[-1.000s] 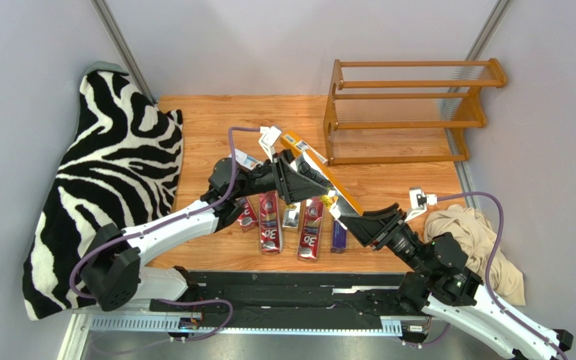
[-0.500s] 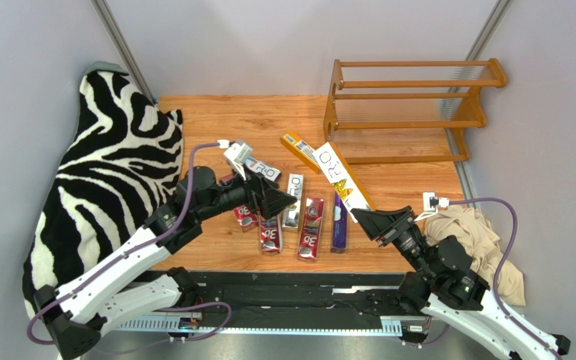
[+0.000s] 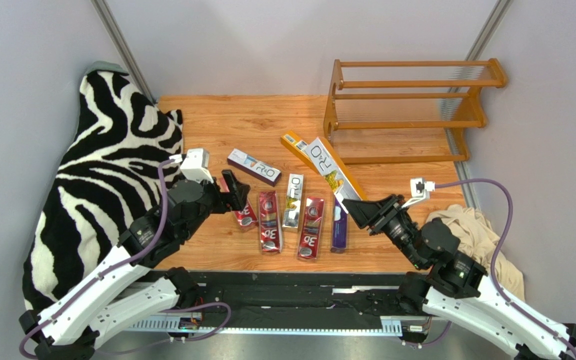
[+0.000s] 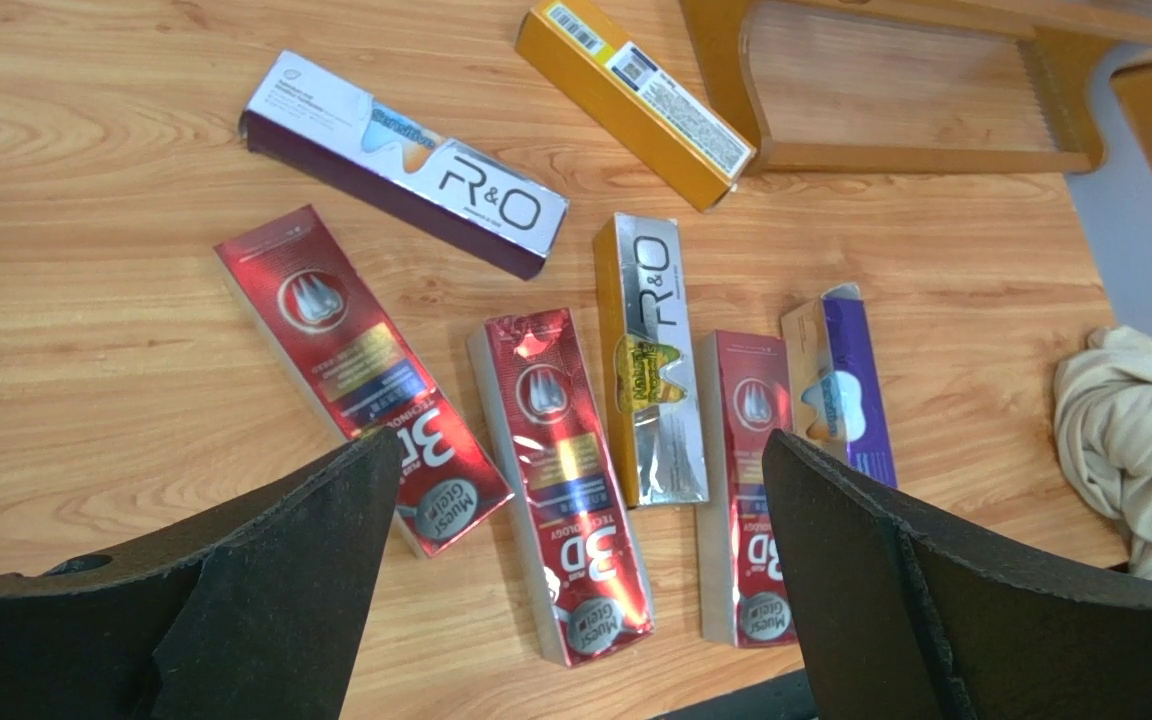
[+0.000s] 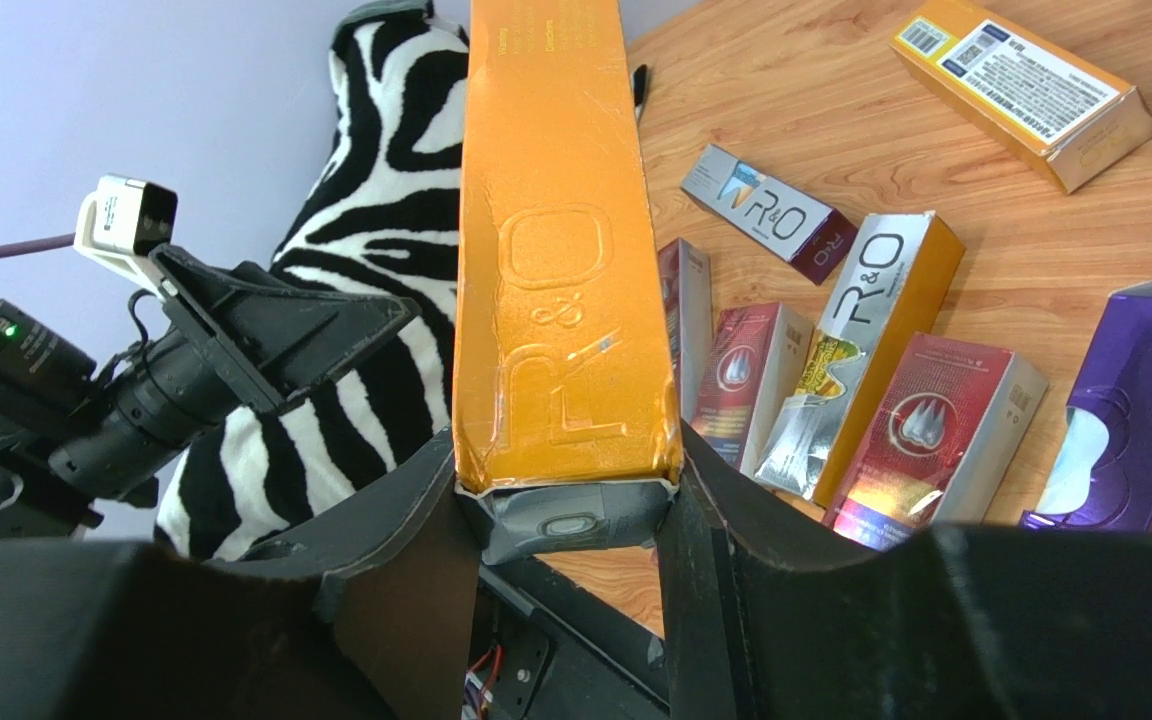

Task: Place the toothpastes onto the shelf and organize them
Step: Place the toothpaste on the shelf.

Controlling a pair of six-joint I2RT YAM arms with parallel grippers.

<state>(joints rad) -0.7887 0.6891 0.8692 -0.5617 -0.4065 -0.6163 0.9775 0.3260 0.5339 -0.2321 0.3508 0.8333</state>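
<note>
Wooden table top (image 3: 208,120): orange-brown, grain running left to right, evenly lit, shadows soft. Plain pale grey walls (image 3: 268,37) on three sides. Slanted metal left post (image 3: 123,49) and right post (image 3: 490,30) in far corners. Zebra-print cloth (image 3: 111,165) heaped along left edge, overlapping table. Beige cloth (image 3: 467,229) crumpled at right edge. Black rail (image 3: 298,289) along near edge.

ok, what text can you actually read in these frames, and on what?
"R&O": purple and white box.
"R&O": silver and yellow box.
"R&O", embossed: orange box in the right fingers.
"3D": each of the three red boxes.
Barcode label on the yellow box, and all small print: too small to read.
</note>
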